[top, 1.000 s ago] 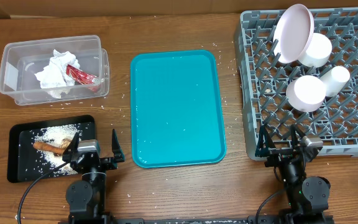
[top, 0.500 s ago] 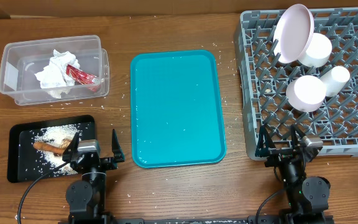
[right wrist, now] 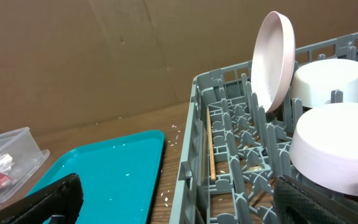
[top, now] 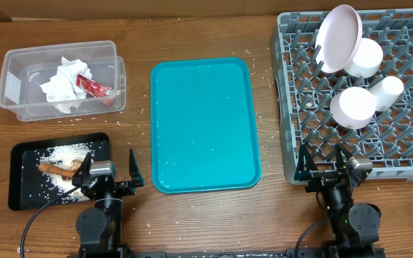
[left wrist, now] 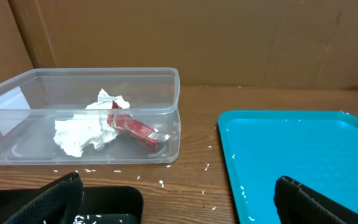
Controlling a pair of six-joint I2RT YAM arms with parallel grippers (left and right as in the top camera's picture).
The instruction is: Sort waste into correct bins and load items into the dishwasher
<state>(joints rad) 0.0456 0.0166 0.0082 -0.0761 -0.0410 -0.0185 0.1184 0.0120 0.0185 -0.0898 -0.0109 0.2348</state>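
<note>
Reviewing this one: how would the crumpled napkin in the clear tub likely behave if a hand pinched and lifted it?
The napkin looks loosely crumpled, so it would probably squash and hang limp. It seems very light for its bulk. The red wrapper appears to lie against it, so it might get dragged along.

Surface: a brown wood-grain table top fills the overhead view. Its grain runs left to right, with darker streaks and a dull sheen. Small white grains lie scattered across the wood, thickest near the middle and the right.

Backdrop: plain brown cardboard panels stand upright along the table's far edge and close off both wrist views. A crease is visible at the left of the left wrist view.

Lighting: even and soft. Shadows are faint.
</note>
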